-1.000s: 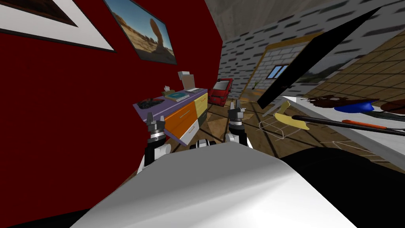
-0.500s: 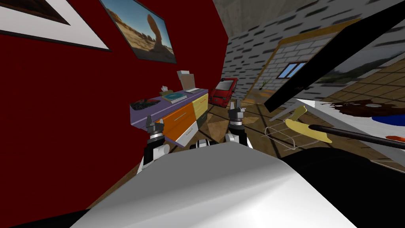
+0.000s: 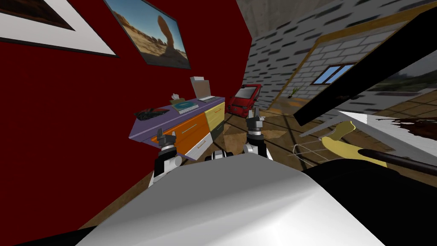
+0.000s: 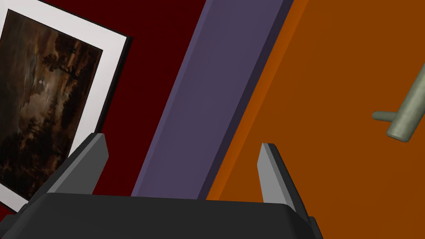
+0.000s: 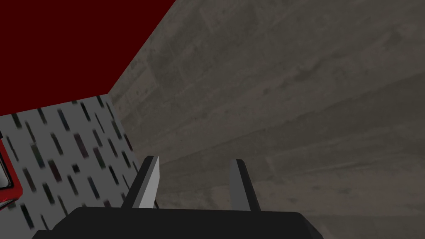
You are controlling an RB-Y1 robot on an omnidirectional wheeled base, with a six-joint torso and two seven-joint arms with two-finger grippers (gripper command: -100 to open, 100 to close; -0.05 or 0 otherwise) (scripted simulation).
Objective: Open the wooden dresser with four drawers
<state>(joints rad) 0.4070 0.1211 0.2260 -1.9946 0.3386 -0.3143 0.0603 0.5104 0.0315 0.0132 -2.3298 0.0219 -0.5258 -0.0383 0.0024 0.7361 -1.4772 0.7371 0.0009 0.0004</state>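
Observation:
The dresser (image 3: 187, 124) stands against the red wall, with a purple top and frame and orange, yellow, white and dark drawer fronts. My left gripper (image 3: 166, 136) is open just in front of its near end. In the left wrist view the left gripper (image 4: 182, 143) points at the purple frame edge (image 4: 195, 103) beside the orange drawer front (image 4: 332, 103). That drawer's grey bar handle (image 4: 404, 112) lies off to one side of the fingers, untouched. My right gripper (image 3: 255, 115) is raised over the floor right of the dresser, and the right gripper (image 5: 196, 162) is open and empty.
On the dresser top lie a dark object (image 3: 149, 113), a notebook (image 3: 184, 105) and a box (image 3: 200, 87). A red car-shaped piece (image 3: 245, 100) stands beyond it. At my right is a white table (image 3: 375, 128) with a yellow object (image 3: 341, 141), its wire legs (image 3: 307, 151) on the floor.
The whole head view has shifted: I have moved closer, so the dresser now sits nearer my left gripper and lower left. Both arms keep their pose.

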